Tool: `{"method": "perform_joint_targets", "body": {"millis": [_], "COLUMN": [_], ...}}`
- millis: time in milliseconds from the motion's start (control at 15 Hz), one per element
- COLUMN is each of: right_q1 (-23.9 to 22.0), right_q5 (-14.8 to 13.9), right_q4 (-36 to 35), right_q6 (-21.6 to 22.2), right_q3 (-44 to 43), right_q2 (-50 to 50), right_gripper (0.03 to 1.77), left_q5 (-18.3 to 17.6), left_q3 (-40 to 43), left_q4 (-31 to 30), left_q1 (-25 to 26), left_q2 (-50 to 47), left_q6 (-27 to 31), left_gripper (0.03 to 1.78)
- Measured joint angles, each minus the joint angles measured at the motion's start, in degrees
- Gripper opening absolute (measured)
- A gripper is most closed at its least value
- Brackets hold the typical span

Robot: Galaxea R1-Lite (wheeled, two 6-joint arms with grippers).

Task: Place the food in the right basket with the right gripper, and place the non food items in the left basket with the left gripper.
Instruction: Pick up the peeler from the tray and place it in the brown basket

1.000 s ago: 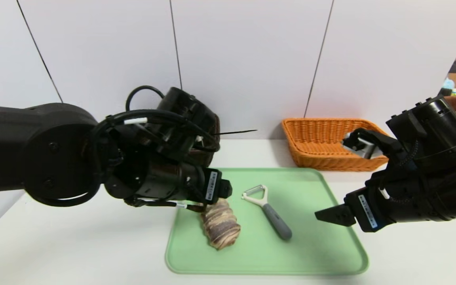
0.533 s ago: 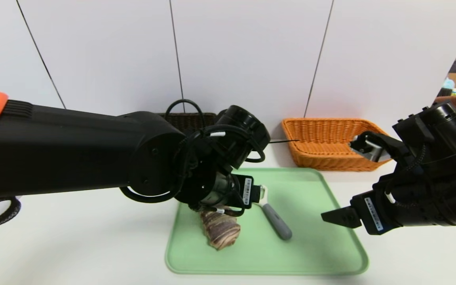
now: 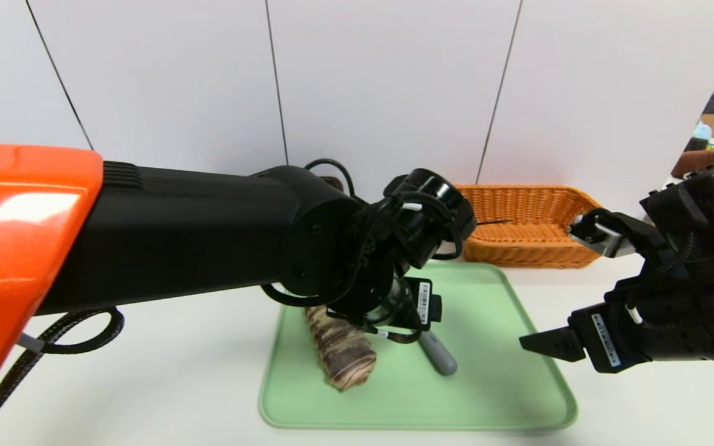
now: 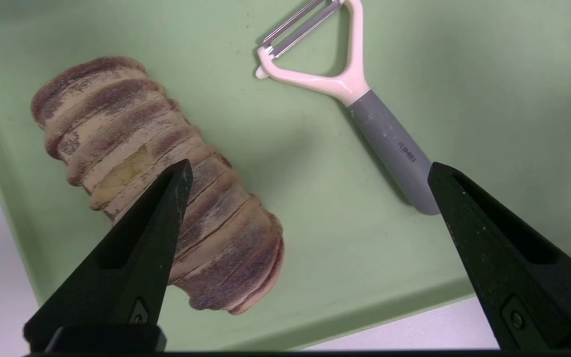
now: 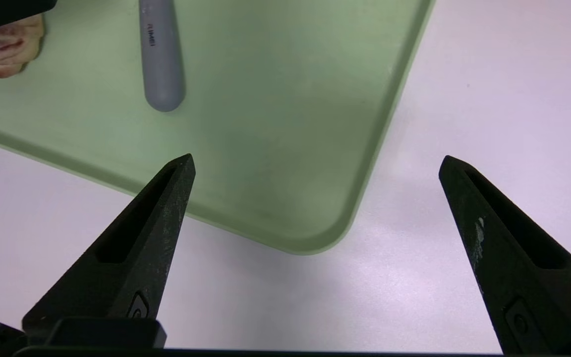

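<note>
**Left gripper above tray, fingers spread wide**

The left gripper (image 4: 305, 168) hangs over the pale green plastic tray (image 3: 506, 396), fingers far apart, holding nothing. Below it lie the ridged, marbled brown-and-purplish loaf-like roll (image 4: 156, 183) and the white Y-head peeler with grey handle (image 4: 360, 104), side by side, apart. Both long axes run roughly parallel, slanting near-to-far across the tray; the peeler's head (image 4: 315, 44) points toward the far edge. The right gripper (image 5: 315, 168) hovers over the tray's near right corner, fingers wide, empty. The orange woven wicker basket (image 3: 530, 217) sits behind the tray.
</note>
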Motion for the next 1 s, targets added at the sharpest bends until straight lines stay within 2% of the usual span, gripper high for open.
{"method": "perform_joint_targets", "body": {"millis": [333, 800, 1000], "right_q1": [-1.78, -2.74, -3.27], "right_q5": [0.0, 0.02, 0.0], "right_q4": [0.0, -0.02, 0.02], "right_q6": [0.0, 0.05, 0.11], "right_q3": [0.85, 2.95, 4.44], "right_q2": [-1.27, -3.67, -5.13], "right_gripper": [1.7, 1.7, 1.7], "left_q5": [3.35, 3.83, 5.88], "left_q3": [-10.95, -12.02, -12.02], "left_q4": [9.39, 7.34, 6.55], "left_q1": [-3.28, -6.1, -6.97], "left_q2": [6.81, 10.51, 11.58], "left_q6": [-4.28, -4.14, -4.06], "left_gripper": [1.69, 1.69, 1.69]}}
